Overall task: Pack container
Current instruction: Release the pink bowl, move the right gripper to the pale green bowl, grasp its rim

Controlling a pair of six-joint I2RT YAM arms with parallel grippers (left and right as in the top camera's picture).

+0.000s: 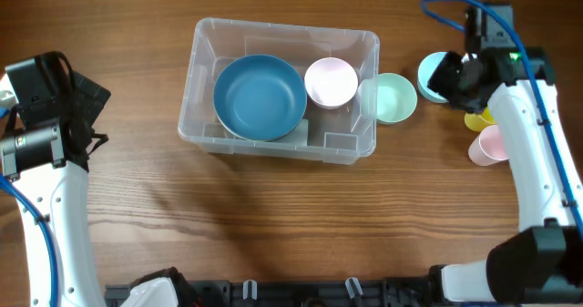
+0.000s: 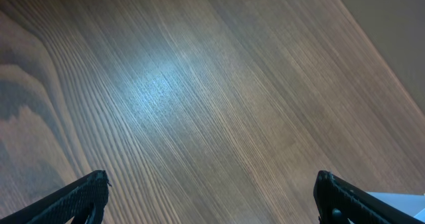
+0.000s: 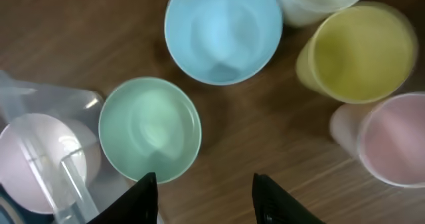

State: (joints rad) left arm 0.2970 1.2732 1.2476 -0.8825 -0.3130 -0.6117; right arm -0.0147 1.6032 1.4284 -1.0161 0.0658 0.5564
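Container (image 1: pixel 339 141) sits mid-table, left gripper (image 2: pixel 211 181) spread wide and right gripper (image 3: pixel 204 184) part open, both empty, but the mint bowl (image 3: pixel 149 131) is right up against its right wall, so a sloppy grab could snag that wall or bump the yellow cup (image 3: pixel 362 48) nearby.

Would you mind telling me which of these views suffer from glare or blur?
Overhead: evenly lit and sharp, with only faint reflections on the container. Left wrist: a pale patch of glare on the table, grain otherwise crisp. Right wrist: soft throughout, with the yellow cup and green bowl smeared at their rims.
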